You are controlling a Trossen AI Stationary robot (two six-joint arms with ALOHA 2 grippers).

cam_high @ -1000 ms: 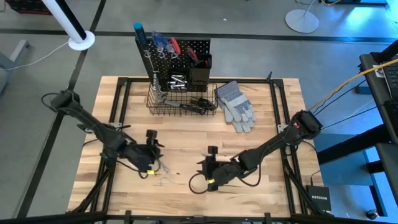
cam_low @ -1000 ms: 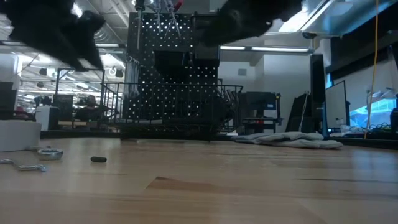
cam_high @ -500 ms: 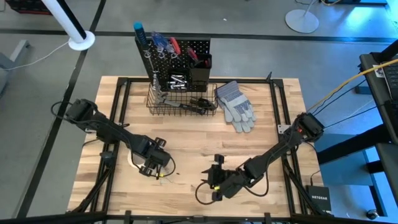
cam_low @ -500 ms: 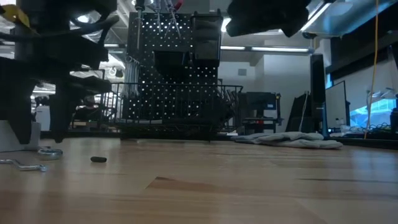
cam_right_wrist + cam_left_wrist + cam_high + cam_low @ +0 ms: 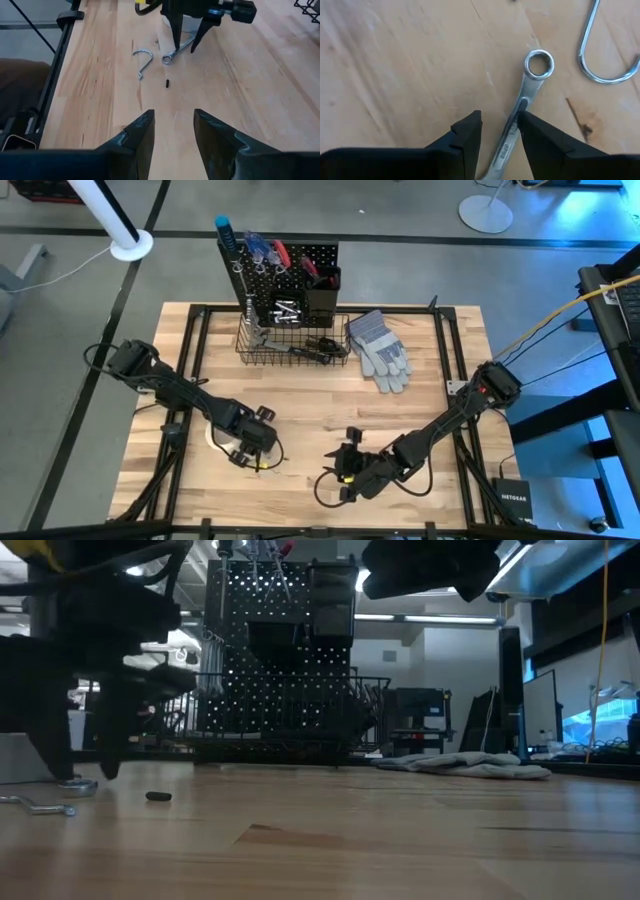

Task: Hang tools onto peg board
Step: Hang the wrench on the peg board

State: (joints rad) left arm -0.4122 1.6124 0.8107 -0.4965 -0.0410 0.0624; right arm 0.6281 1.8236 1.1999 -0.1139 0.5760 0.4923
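While left gripper (image 5: 499, 131) straddles wrench (image 5: 522, 107); hook (image 5: 605, 47) near.

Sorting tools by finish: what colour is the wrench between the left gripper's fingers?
Shiny silver wrench, clearest in the left wrist view.

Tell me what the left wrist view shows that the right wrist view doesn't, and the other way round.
Only the left wrist view shows the left gripper from behind its own dark fingers, straddling the shaft of the small silver ring-ended wrench, with one finger touching it.

Only the right wrist view shows the right gripper, open and empty, a small black bit on the wood, the white tape roll beyond the left gripper, and the black table edge frame.

Both show the wrench, the loose silver wire hook beside it, and the light wooden table top.
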